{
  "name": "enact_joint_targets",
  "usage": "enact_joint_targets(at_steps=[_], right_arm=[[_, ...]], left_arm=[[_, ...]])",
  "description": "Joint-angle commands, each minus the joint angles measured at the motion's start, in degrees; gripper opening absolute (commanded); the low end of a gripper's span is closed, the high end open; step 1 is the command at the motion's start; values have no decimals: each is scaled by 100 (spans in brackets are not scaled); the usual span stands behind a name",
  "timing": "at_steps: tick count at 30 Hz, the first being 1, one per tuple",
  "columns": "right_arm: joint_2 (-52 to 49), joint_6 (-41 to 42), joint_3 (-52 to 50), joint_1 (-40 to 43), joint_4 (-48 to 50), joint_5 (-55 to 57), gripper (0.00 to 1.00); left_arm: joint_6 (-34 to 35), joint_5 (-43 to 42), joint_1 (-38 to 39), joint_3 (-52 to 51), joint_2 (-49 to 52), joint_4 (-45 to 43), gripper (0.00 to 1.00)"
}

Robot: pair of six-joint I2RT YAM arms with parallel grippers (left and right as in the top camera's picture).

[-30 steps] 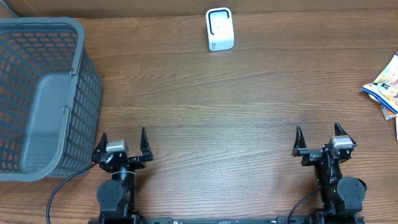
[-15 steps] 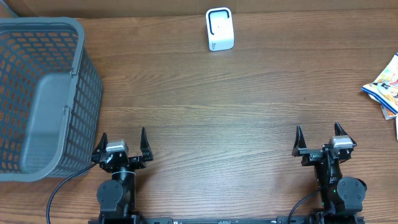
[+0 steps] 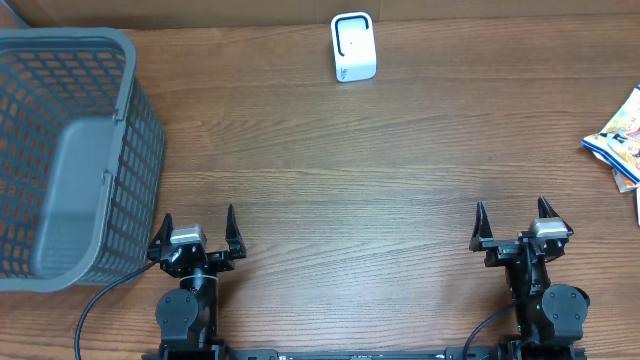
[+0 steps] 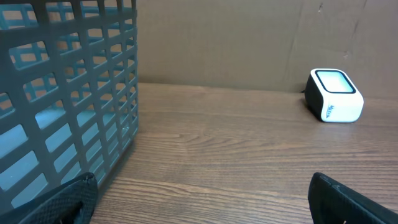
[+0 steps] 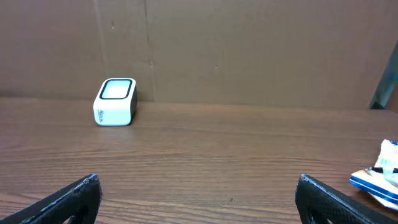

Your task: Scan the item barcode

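Observation:
The white barcode scanner [image 3: 352, 47] with a dark-rimmed window stands at the table's far middle; it also shows as a scanner [image 4: 334, 96] and as a scanner [image 5: 115, 102] in the wrist views. Colourful packaged items [image 3: 620, 138] lie at the right edge, seen as items [image 5: 377, 179] low right in the right wrist view. My left gripper [image 3: 196, 226] sits open at the near left, fingers wide, nothing between them. Open and empty too, my right gripper [image 3: 512, 219] rests at the near right, far from the items.
A large grey mesh basket [image 3: 62, 150] fills the left side, its wall [image 4: 68, 93] close beside my left gripper. A brown cardboard wall [image 5: 249, 50] backs the wooden table [image 3: 350, 180].

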State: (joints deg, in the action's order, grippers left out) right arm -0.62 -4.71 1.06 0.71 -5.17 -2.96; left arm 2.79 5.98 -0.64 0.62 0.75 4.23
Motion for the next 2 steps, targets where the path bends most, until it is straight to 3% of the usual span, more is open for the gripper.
enact_joint_targets(at_steps=[1, 2], right_arm=[[46, 22, -57, -11, 44, 35, 100], [46, 22, -57, -11, 44, 35, 100]], left_arm=[[-94, -31, -20, -35, -50, -22, 100], [-94, -31, -20, -35, -50, -22, 100]])
